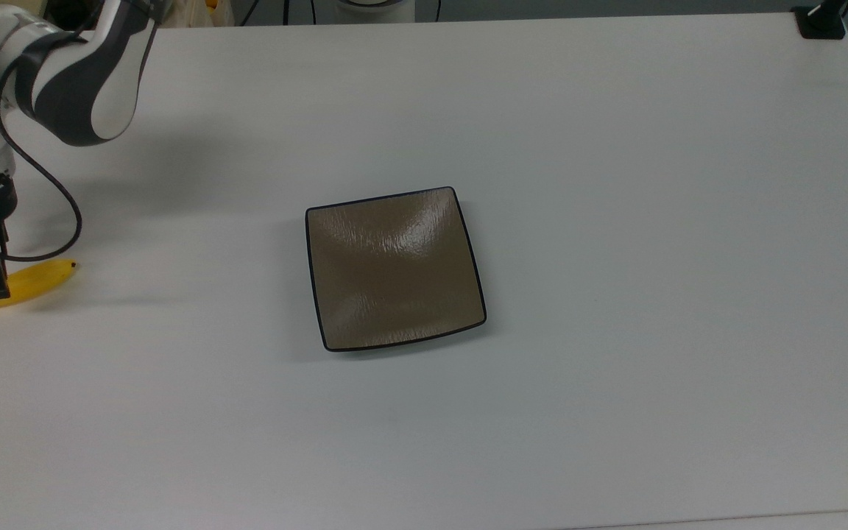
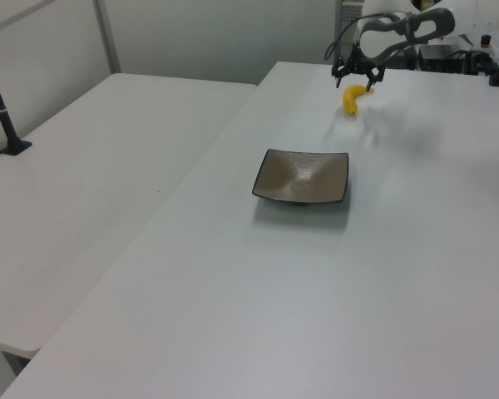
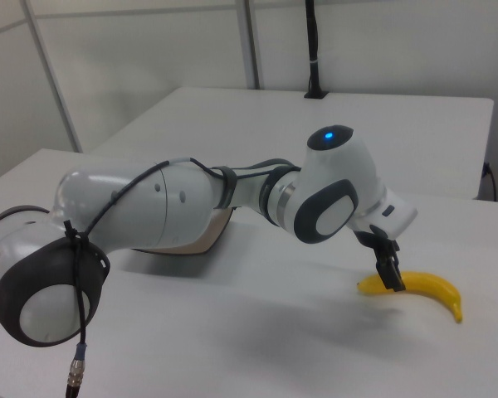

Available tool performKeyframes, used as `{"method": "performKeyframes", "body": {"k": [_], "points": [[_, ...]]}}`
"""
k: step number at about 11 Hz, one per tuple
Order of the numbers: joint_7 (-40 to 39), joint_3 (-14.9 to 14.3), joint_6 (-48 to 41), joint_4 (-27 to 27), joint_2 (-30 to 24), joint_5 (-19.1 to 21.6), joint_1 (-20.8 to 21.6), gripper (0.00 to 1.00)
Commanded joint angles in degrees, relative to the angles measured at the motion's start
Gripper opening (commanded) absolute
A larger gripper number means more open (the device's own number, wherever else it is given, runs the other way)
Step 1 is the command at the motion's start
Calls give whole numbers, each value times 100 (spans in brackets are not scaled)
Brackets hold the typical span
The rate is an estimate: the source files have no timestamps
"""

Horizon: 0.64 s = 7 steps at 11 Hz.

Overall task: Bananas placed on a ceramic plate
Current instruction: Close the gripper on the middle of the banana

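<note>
Reaching for the banana; nothing is sitting on the plate yet.

I am holding the gripper (image 2: 353, 81) over the banana (image 1: 26, 285) at the top view's far left of the counter (image 1: 615, 221), fingers (image 3: 391, 274) spread wide, straddling its middle without gripping. The ceramic plate (image 1: 393, 269) is waiting well apart, so grasp, lift and carry are all remaining.

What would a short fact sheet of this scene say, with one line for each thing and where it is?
banana: lies on the white table, at the top view's far left
plate: square, brown, nothing on it, mid-table, well apart from the banana
gripper: open, lowered over the banana, fingers on either side of it
arm: white and grey, reaching across the table
task state: banana not yet lifted
</note>
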Motion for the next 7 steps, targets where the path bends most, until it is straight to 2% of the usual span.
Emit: {"method": "performKeyframes", "body": {"k": [1, 5, 7], "points": [[-225, -50, 580, 98, 322, -78, 30, 100], [-401, -94, 599, 98, 394, -78, 21, 100], [-628, -94, 590, 89, 385, -78, 21, 88]]}}
